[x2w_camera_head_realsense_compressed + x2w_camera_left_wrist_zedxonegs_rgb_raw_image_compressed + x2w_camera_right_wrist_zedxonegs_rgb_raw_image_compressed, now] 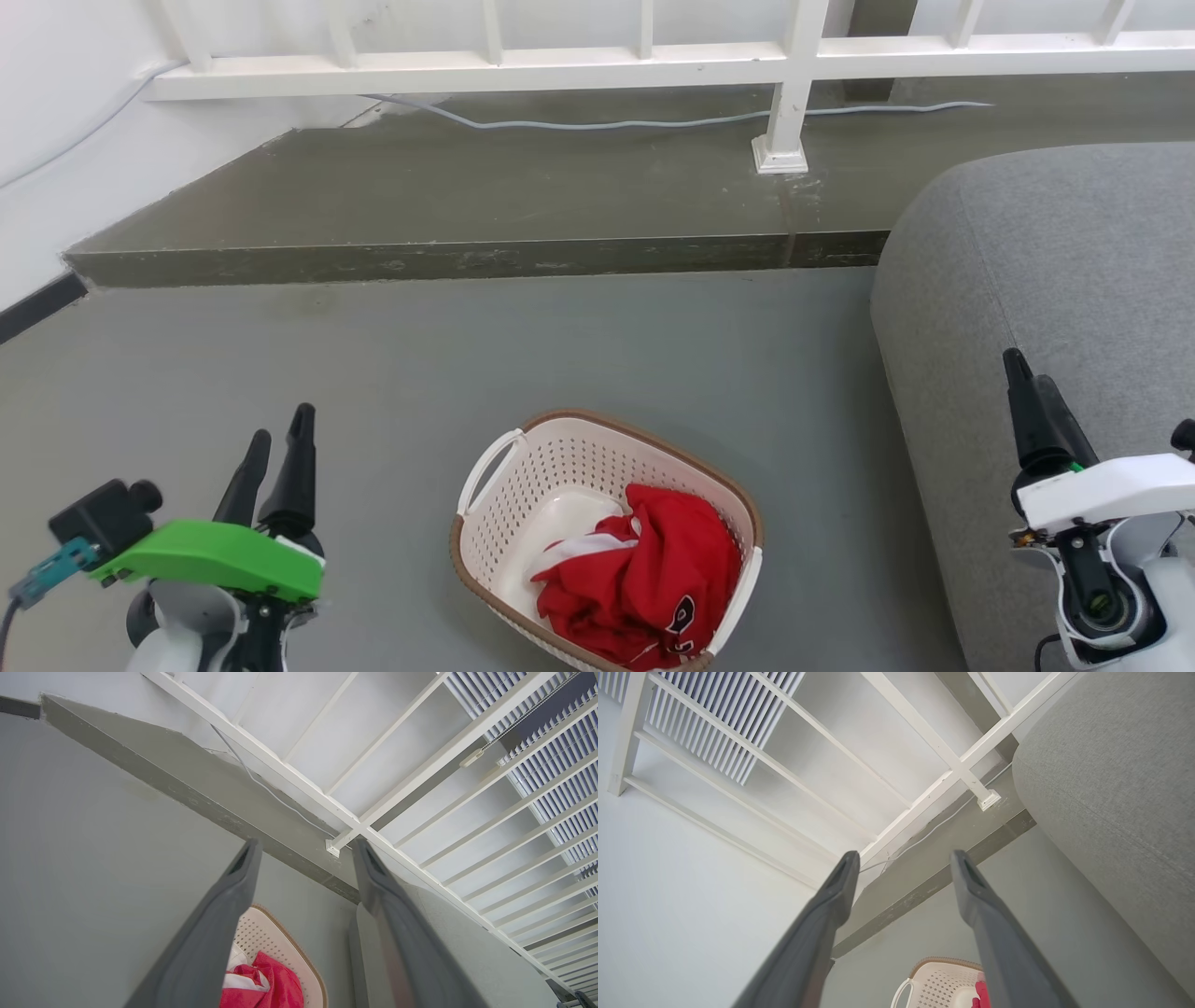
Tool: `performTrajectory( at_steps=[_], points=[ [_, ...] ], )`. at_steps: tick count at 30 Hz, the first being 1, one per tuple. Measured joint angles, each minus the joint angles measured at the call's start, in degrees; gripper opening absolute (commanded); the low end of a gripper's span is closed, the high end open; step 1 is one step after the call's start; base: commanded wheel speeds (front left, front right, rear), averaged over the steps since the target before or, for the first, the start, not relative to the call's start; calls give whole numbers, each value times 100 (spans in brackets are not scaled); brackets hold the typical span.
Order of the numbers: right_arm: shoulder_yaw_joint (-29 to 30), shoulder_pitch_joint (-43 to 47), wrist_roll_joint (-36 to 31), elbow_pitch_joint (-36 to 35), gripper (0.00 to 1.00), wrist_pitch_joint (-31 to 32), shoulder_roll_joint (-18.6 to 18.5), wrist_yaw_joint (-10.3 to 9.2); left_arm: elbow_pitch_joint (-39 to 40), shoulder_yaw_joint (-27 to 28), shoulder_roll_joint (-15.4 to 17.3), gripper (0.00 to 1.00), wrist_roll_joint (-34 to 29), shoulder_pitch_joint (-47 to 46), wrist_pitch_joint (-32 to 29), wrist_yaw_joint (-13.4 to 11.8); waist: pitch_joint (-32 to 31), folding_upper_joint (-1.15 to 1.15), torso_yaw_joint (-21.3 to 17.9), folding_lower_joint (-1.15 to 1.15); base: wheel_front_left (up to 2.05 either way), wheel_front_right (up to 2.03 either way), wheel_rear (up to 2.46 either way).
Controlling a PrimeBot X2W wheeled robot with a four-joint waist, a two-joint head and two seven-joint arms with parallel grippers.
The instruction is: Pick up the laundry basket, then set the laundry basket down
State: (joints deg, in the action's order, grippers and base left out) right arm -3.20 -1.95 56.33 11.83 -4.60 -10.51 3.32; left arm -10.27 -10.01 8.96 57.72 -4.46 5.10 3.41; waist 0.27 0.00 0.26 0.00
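Observation:
The laundry basket (551, 471), cream-white with perforated sides, a brown rim and white side handles, rests on the grey floor at the bottom centre of the head view. Red and white clothing (644, 579) lies inside it. My left gripper (278, 441) hangs open to the basket's left, well apart from it. My right gripper (1032, 383) hangs to the basket's right, in front of the sofa. In the left wrist view the basket (271, 938) shows between my open fingers (303, 847). The right wrist view has the basket (941, 977) low between open fingers (901, 856).
A grey sofa (1074, 280) fills the right side, close to the basket. A raised olive step (467, 257) runs across the floor behind, with a white railing (784, 93) and a loose cable (653, 121) on it. A white wall (56, 140) stands at the left.

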Motion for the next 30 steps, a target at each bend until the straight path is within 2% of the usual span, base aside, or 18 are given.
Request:
performTrajectory(
  at_steps=[10, 19, 30],
  points=[
    [-348, 1, -957, -9, 100, -197, -93, -246, 33, -360, 100, 100, -932, -24, 179, -250, -1, 0, -2, 0, 0, 0, 0],
    [-625, 3, -1746, 21, 100, -378, -176, -396, 1, -526, 97, 100, -1494, -23, 312, -493, -8, 0, -10, 0, 0, 0, 0],
    [-857, 4, -2562, 82, 100, -558, -214, -555, -14, -713, 98, 100, -2296, -23, 512, -656, -15, 0, -4, 0, 0, 0, 0]
  ],
)
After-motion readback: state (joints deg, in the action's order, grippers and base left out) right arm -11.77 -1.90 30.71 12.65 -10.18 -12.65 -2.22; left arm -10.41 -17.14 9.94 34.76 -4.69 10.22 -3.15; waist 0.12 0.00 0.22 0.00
